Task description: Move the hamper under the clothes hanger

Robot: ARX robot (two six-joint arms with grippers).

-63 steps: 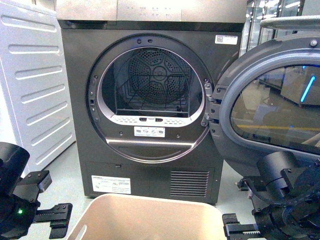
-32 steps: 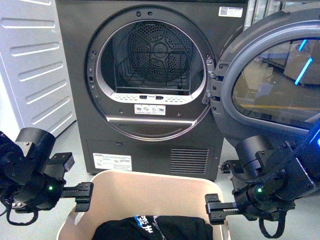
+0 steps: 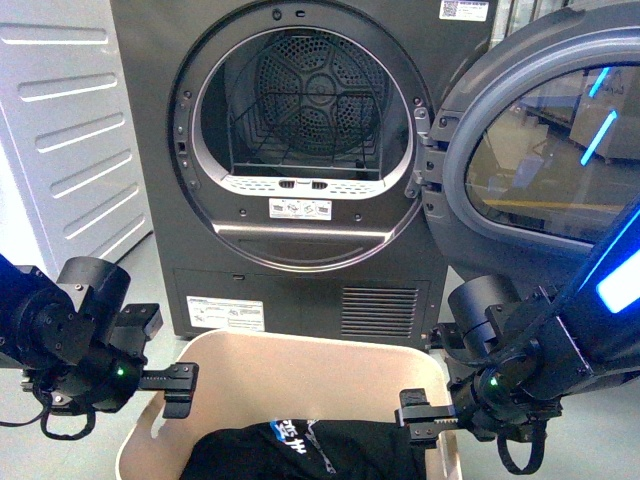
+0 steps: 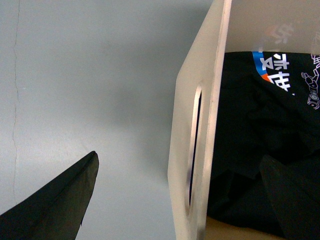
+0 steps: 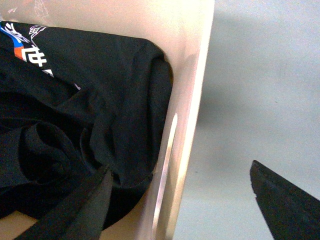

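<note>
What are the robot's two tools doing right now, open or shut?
Left tool: open, straddling one side wall of the hamper, gripping nothing.
Right tool: open, straddling the opposite wall, gripping nothing.

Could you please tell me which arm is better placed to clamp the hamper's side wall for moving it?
Left, marginally. The open left gripper straddles the hamper wall roughly centred; the right gripper, also open, straddles its wall off-centre, nearer its inside finger. Both look usable.
</note>
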